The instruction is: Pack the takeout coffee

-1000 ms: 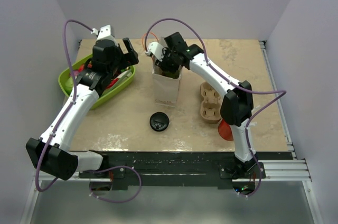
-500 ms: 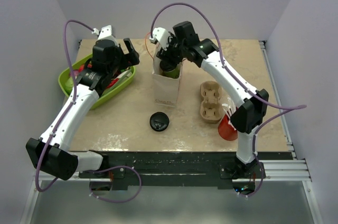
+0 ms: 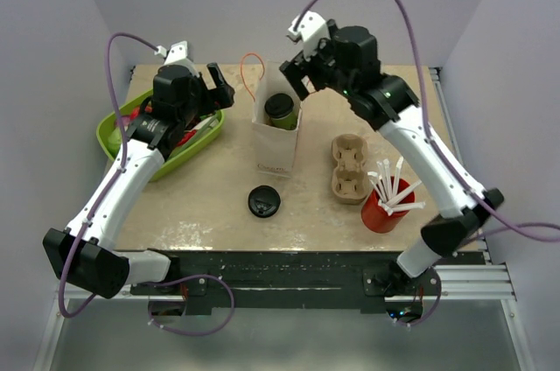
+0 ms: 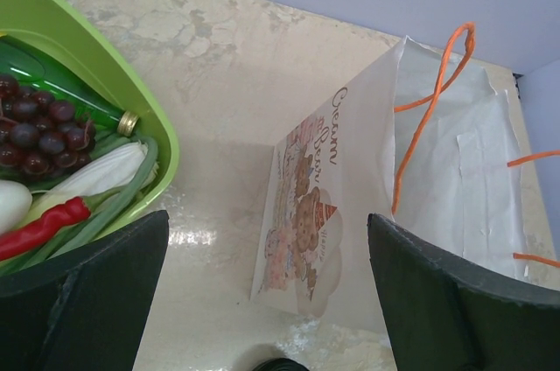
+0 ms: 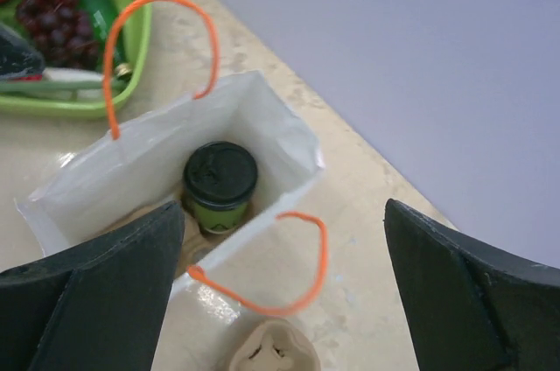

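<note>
Overhead, your takeout coffee [image 3: 280, 110] stands upright inside the paper bag [image 3: 273, 150], so the right gripper [image 3: 303, 73] hangs above it spread wide, holding nothing. From the left wrist, your left gripper [image 4: 267, 297] gapes empty beside the bag. From the right wrist, the lidded cup sits low between the bag's walls.

- A table [image 3: 210, 187] with a beige, marbled stone-look top fills the middle of the enclosure.
- Its surface is glossy; soft highlights show on it in the left wrist view.
- A pale lilac back wall [image 3: 219, 3] rises behind the table.
- A left wall [image 3: 44, 82] and a right wall [image 3: 516, 82] of the same plain lilac close in the sides.
- A black strip [image 3: 289, 264] runs along the table's near edge.
- Silver metal rails [image 3: 472, 282] extend at the near right corner.
- A grey surface [image 3: 289, 340] lies below the near edge.
- The light is even and diffuse, with faint shadows.
</note>
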Available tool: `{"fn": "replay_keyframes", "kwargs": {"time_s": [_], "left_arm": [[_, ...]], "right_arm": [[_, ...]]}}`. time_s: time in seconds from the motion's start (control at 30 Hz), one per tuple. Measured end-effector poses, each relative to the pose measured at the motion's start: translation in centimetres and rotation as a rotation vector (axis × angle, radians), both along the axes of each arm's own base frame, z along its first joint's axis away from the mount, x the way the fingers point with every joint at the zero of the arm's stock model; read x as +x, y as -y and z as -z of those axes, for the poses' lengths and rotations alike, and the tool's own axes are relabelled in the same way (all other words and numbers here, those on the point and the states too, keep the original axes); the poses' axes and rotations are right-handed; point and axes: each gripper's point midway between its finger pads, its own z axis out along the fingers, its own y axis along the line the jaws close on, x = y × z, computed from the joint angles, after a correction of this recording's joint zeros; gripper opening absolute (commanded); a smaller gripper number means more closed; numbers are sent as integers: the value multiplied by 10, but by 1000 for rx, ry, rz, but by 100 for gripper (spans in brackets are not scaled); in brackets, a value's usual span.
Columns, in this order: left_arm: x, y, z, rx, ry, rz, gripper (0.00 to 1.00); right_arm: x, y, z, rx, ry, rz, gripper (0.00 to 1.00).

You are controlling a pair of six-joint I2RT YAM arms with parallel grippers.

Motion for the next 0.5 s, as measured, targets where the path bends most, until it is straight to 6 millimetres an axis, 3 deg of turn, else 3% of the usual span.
{"fn": "replay_keyframes", "kwargs": {"time_s": [0.13, 0.23, 0.33, 0.43, 0.5], "left_arm": [[1, 3, -3, -10, 10, 15, 100], [2, 6, -4, -17, 21, 25, 100], [2, 9, -3, -23, 29, 42, 100], [2, 11, -3, -20, 31, 57, 100], [2, 11, -3, -15, 33, 61, 100]], "right_arm": [[-28, 53, -31, 109, 57, 186, 98], [-46, 103, -38, 217, 39, 394, 97], [-61, 155, -20, 295, -16, 611, 95], [-78, 220, 22, 326, -107, 889, 94], [-88, 252, 50, 317, -160, 1027, 91]]}}
